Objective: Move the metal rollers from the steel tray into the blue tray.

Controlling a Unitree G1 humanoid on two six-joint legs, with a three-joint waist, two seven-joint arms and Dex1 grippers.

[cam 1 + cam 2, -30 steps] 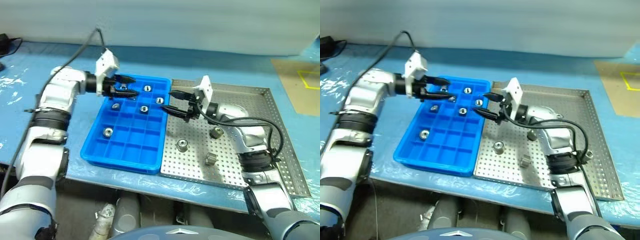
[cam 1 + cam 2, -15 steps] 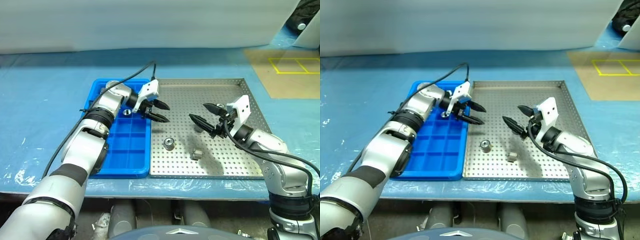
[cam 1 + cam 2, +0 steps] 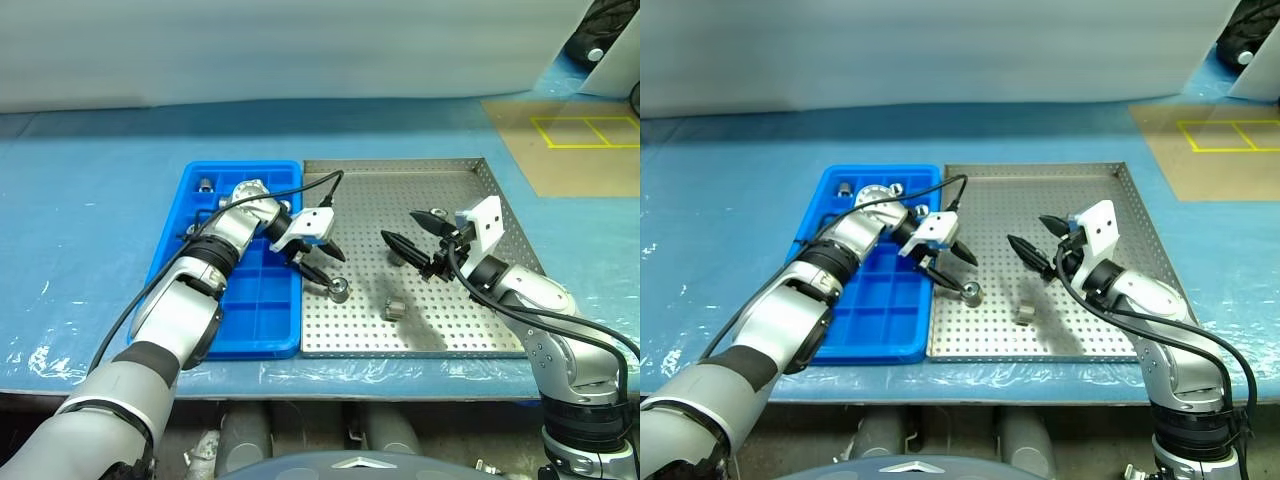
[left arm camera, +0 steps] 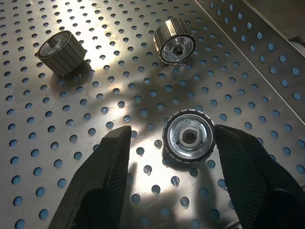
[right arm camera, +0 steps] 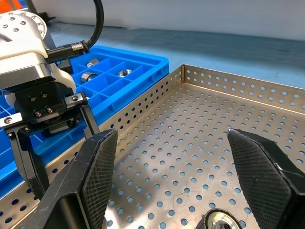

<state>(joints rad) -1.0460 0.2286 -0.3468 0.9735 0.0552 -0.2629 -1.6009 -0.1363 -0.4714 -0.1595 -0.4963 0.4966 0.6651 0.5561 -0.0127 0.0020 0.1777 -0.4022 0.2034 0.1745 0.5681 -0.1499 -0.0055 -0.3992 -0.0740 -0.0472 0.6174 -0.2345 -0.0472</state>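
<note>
one roller sits between left end effector (image 4: 171, 157) fingers.

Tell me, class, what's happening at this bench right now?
A two-armed robot is moving metal rollers from the steel tray to the blue tray. Its left gripper, open, is around one roller standing on the perforated base, not yet closed on it. Two more rollers lie nearby. The right gripper hangs open over the steel tray, holding nothing. A few rollers already sit in the blue compartments.

Bright blue tray (image 3: 235, 325), silver steel tray (image 3: 440, 190) dotted with holes, shiny ribbed rollers (image 4: 189, 136), black-fingered pincers (image 4: 174, 167)
</note>
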